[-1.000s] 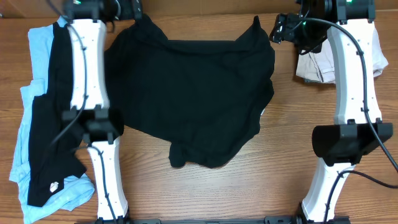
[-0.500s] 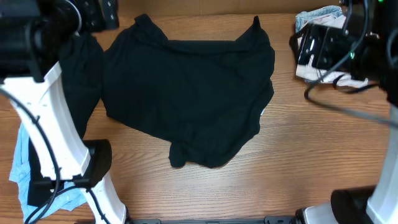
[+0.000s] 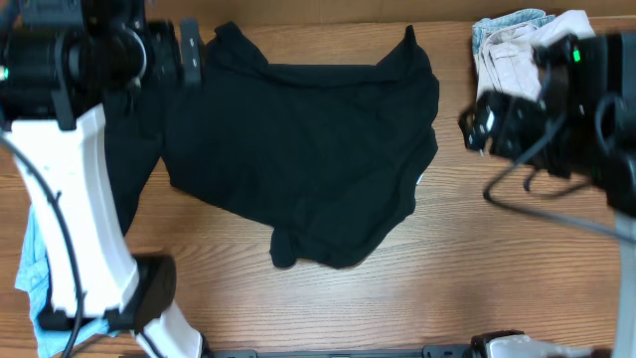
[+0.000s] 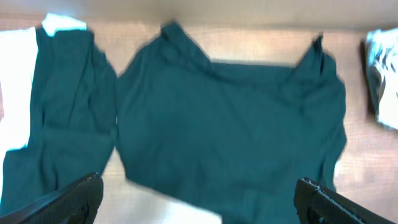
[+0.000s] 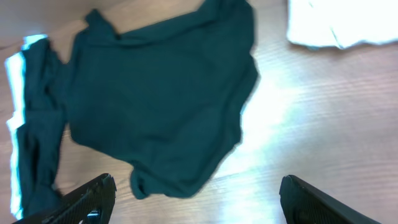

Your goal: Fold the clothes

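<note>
Above the table (image 3: 497, 259), left claw (image 4: 199, 190) and right claw (image 5: 196, 186) gape wide, empty; black shirt (image 3: 308, 149) lies untouched

The black short-sleeved shirt (image 3: 308, 159) lies spread out in the middle, rumpled. Its upper corners peak toward the far edge, and its lower hem is bunched into a lumpy fold. To its left a second black garment (image 3: 139, 159) lies limp over a light blue one (image 3: 30, 268), both unfolded.
</note>
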Robot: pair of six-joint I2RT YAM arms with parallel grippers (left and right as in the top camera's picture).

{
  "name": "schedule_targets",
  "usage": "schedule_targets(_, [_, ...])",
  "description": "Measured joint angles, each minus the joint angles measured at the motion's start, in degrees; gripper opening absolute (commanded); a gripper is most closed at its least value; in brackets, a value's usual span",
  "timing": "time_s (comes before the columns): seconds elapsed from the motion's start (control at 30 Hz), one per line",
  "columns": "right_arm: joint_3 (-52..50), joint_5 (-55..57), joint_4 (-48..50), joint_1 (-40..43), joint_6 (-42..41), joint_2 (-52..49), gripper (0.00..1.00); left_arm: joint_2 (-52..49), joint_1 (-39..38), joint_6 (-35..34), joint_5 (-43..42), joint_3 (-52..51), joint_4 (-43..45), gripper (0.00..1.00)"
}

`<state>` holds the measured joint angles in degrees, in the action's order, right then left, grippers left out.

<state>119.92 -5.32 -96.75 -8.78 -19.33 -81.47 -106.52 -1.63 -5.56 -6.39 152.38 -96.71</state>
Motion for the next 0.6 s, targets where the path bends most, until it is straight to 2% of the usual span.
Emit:
schedule_targets(0.2, [-19.34,2.38,6.99,0.02,-3.1,6.47,0.88,8.68,-0.9,-1.97,4.98,-18.78,0.28,1.0])
schedule_targets(0.43, [-47.8,-1.75,33.09,0.0,-4.42,2.01,0.84,7.32,-0.92,-3.54,8.44,-40.22,12.0,1.0])
schedule_targets(0.6, [-60.15,-5.03,47.34,0.0,-5.42,-1.29,0.78,7.06,-0.92,-3.65,8.87,-51.45,21.57,1.0])
